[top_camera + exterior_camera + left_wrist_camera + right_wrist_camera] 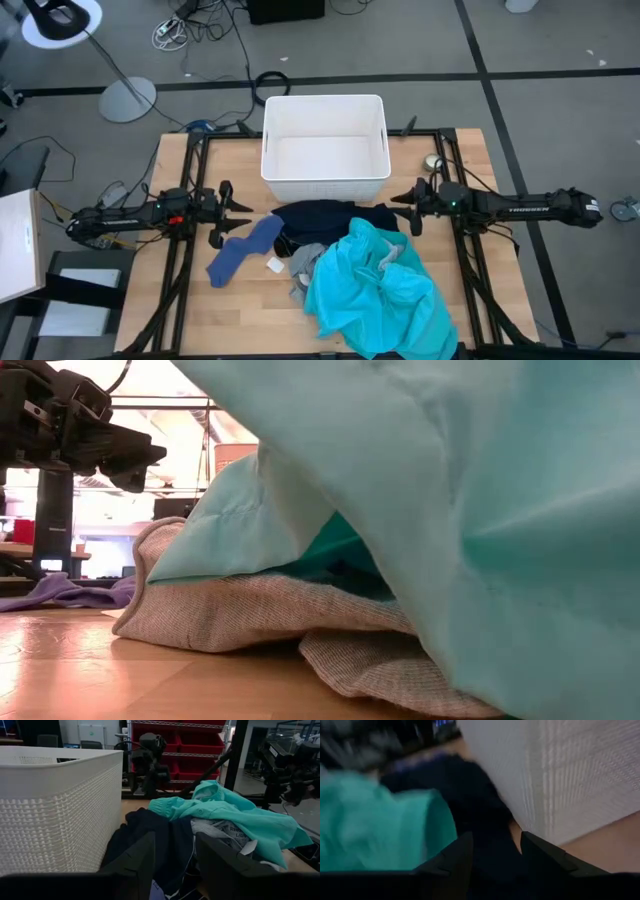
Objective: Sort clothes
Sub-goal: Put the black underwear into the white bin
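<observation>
A pile of clothes lies on the table in front of the white bin (325,150). The dark navy garment (320,214) lies nearest the bin. The large turquoise garment (375,290) lies over the navy garment's near edge and over the grey shirt (304,266). The blue sock (240,250) lies flat at the pile's left. Small black socks do not show. My left gripper (236,212) is open, level, just left of the pile and above the sock's end. My right gripper (408,208) is open at the navy garment's right end. In the wrist views both grippers, left (175,842) and right (496,842), have nothing between the fingers.
The bin stands at the table's far middle with its opening up, and its wall (60,810) is close beside both grippers. A small roll (433,162) lies at the far right. The turquoise garment reaches the table's near edge (400,345). Bare wood (170,300) shows at the near left.
</observation>
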Controlling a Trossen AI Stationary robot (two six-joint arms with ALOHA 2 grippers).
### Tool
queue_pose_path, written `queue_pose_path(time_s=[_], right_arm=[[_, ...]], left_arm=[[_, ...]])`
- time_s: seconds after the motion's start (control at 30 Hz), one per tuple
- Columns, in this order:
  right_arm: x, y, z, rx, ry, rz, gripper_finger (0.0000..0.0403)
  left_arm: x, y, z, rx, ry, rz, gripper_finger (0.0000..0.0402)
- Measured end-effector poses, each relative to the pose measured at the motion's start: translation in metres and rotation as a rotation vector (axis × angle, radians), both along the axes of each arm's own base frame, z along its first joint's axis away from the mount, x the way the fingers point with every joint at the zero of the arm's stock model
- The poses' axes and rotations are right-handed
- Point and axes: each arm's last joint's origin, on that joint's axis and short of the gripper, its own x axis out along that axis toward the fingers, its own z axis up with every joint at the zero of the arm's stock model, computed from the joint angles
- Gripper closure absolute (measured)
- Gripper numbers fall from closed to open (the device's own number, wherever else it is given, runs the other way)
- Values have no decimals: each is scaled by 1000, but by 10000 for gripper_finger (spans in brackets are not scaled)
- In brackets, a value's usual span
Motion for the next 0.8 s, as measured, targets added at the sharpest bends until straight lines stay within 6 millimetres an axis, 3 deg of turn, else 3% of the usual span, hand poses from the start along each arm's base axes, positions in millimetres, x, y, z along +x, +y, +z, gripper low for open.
queue_pose_path(time_s=[0.17,0.5,0.6,0.8], right_arm=[[3,0,10,133,-135,-40,234],[5,1,33,90,-365,26,234],[7,3,53,26,-395,98,234],[22,11,112,-110,-323,173,246]], left_arm=[[0,0,0,0,0,0,254],[0,0,0,0,0,1,254],[0,0,0,0,0,0,254],[0,0,0,0,0,1,254]])
